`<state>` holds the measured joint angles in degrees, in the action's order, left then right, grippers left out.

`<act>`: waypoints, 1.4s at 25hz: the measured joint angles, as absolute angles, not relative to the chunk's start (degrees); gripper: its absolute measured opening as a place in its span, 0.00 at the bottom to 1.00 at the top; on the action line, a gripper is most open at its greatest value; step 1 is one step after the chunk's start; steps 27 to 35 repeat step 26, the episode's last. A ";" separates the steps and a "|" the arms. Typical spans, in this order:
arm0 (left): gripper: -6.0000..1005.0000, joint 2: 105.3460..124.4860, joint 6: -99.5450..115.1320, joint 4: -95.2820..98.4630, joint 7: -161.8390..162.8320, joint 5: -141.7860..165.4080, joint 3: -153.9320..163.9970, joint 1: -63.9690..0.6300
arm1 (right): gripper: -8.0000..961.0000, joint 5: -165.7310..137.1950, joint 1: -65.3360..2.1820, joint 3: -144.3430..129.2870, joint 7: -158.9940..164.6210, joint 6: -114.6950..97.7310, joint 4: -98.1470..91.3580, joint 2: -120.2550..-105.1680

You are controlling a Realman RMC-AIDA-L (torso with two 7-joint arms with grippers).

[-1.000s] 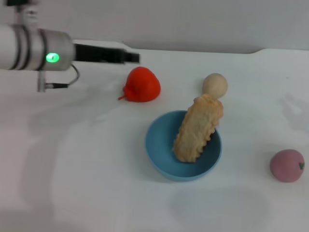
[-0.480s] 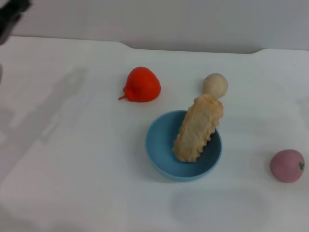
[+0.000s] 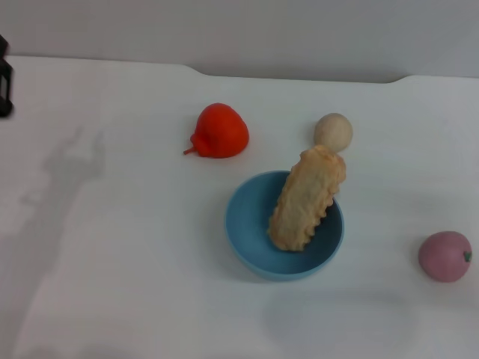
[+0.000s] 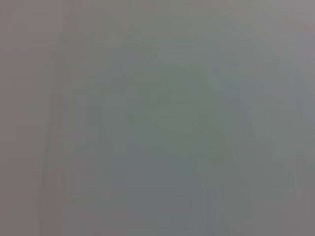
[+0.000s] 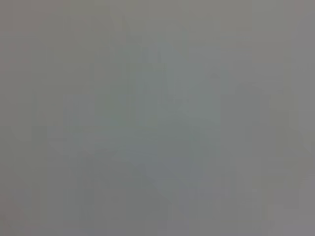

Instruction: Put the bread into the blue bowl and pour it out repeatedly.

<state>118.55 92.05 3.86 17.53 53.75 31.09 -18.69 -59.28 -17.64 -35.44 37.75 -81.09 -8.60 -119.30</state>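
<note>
The bread (image 3: 307,200) lies tan underside up in the blue bowl (image 3: 251,238), its long axis running from about 7 o'clock to 1 o'clock in the head view. Its near end rests down inside the bowl; its far end leans on the rim at 1 o'clock and juts past it, ending just beside a small beige ball (image 3: 333,132), though whether they touch cannot be told. The scalloped edge shows along its right side.

The bowl sits upright near the middle of the white tabletop (image 3: 120,254). A red toy fruit (image 3: 219,131) lies at the bowl's 11 o'clock, apart from it, and a pink toy fruit (image 3: 444,256) lies well apart at 3 o'clock.

Only a dark sliver of the left tool (image 3: 4,78) shows at the far left edge of the head view, at about 10 o'clock from the bowl and well apart from the bread; whether it is spread or pressed together cannot be told, and it touches nothing visible. Both wrist views show only a blank grey field.
</note>
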 joint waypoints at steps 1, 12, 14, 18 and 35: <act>0.31 118.55 91.77 1.82 8.97 53.54 31.05 -18.95 | 0.34 -56.41 -17.85 -35.43 31.50 -82.19 -5.67 -119.32; 0.31 118.37 86.75 -3.12 -8.16 54.10 31.59 -19.07 | 0.34 -46.80 -18.48 -35.14 6.56 -89.34 8.00 -119.43; 0.31 118.40 86.02 -3.80 -7.45 54.25 31.60 -19.11 | 0.34 -46.80 -18.62 -35.14 6.61 -89.31 8.59 -119.44; 0.31 118.38 85.87 -4.50 -6.59 54.60 31.60 -18.98 | 0.34 -47.09 -18.86 -35.14 6.69 -89.03 9.77 -119.49; 0.31 118.45 84.55 -4.60 -5.20 54.61 31.59 -18.38 | 0.34 -47.36 -19.48 -35.16 6.98 -89.77 12.15 -119.53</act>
